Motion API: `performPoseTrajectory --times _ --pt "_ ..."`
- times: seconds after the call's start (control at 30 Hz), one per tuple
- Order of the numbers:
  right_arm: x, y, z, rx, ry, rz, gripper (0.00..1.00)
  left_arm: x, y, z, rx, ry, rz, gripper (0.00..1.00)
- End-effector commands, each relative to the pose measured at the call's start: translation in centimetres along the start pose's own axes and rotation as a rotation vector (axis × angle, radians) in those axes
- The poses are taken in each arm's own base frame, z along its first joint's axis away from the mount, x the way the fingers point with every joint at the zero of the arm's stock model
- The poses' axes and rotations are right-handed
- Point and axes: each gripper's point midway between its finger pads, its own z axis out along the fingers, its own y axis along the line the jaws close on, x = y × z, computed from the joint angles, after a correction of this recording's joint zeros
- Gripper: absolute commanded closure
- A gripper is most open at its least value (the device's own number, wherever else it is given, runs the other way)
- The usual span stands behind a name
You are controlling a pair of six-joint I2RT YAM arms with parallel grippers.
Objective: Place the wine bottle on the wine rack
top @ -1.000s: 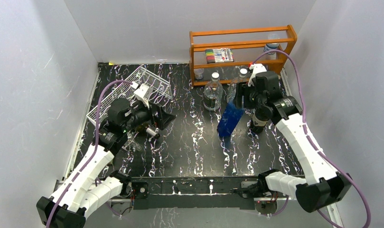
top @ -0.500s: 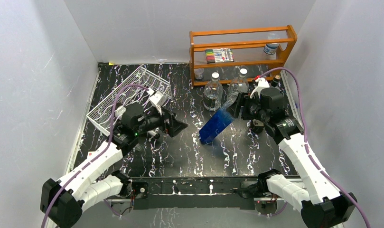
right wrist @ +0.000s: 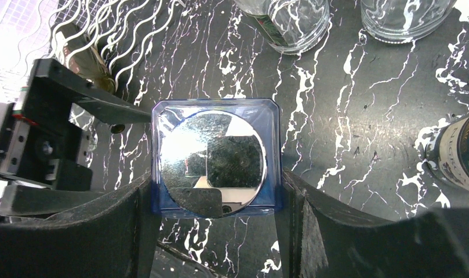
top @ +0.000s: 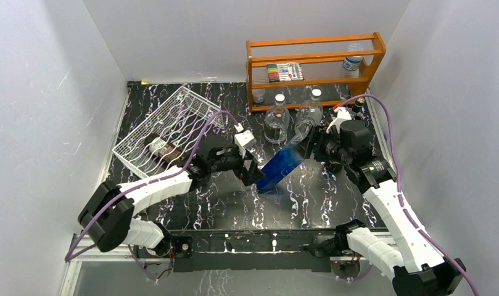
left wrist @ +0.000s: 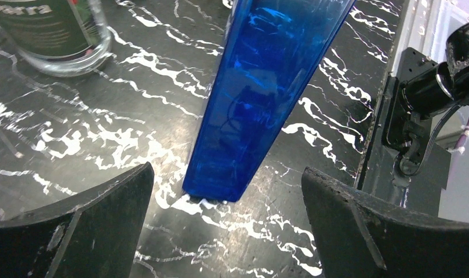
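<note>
Wine bottle, blue: likely heavy, slick, breakable; right gripper clamps top; left gripper gapes empty round base, best hold

Blue bottle before spread left fingers (clear bottles beyond)

Blue bottle; racked bottle perhaps brown

Left wrist view: you can read one fragment only, white letters ending "…xtra" on the dark green label of the clear bottle. Right wrist view: the label print on the dark bottle is too small for you to read.
</note>
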Motion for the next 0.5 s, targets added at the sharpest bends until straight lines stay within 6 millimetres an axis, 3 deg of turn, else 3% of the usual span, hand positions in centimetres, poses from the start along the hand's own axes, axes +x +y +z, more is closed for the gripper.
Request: performPoseTrajectory --times 0.0,0.2,0.33,0.47 --pt "-4.1 4.0 -2.0 -0.156 -0.157 0.027 0.55 -3.6 -2.0 2.0 0.105 -0.110 0.117 0.02" --pt "-3.6 4.3 -1.7 -0.174 -0.128 0.042 0.55 -2.8 -3.3 4.6 0.213 -0.089 0.167 0.02" --pt "-3.5 4.4 -1.6 -0.186 -0.125 0.047 0.55 -2.7 -5.0 5.2 0.301 -0.087 0.154 0.02" --pt "-3.4 4.4 -1.5 -0.191 -0.123 0.052 0.55 -2.0 -4.4 6.2 0.241 -0.069 0.130 0.02"
